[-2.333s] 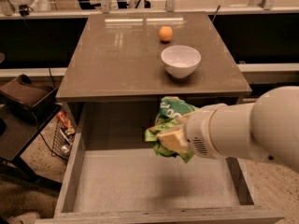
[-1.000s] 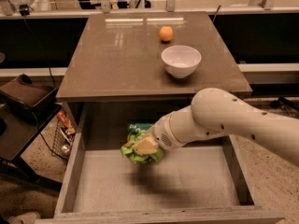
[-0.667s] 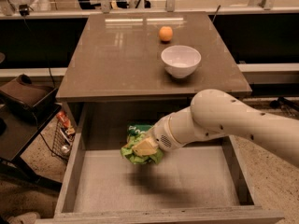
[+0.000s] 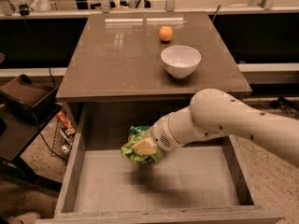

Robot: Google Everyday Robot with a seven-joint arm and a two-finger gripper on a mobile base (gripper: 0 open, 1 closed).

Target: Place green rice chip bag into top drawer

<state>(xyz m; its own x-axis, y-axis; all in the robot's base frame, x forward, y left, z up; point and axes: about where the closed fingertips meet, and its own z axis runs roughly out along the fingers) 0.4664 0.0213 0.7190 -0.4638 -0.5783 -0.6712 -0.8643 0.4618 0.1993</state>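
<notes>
The green rice chip bag (image 4: pixel 136 149) is crinkled and bright green, over the back left part of the open top drawer (image 4: pixel 154 183). My gripper (image 4: pixel 144 146) is opening to let go of the bag, its pale fingers at the bag's front. The bag hangs a little above the drawer's pale-grey floor and casts a shadow there. My white arm reaches in from the right, over the drawer's right wall.
A white bowl (image 4: pixel 181 60) and a small orange fruit (image 4: pixel 165 33) sit on the brown table top (image 4: pixel 117 55) above the drawer. A dark chair and a wire basket (image 4: pixel 63 136) stand at the left. A counter runs along the back.
My arm has carried the bag leftward and lower into the drawer since the earliest frame. Over the last second it has barely moved.
</notes>
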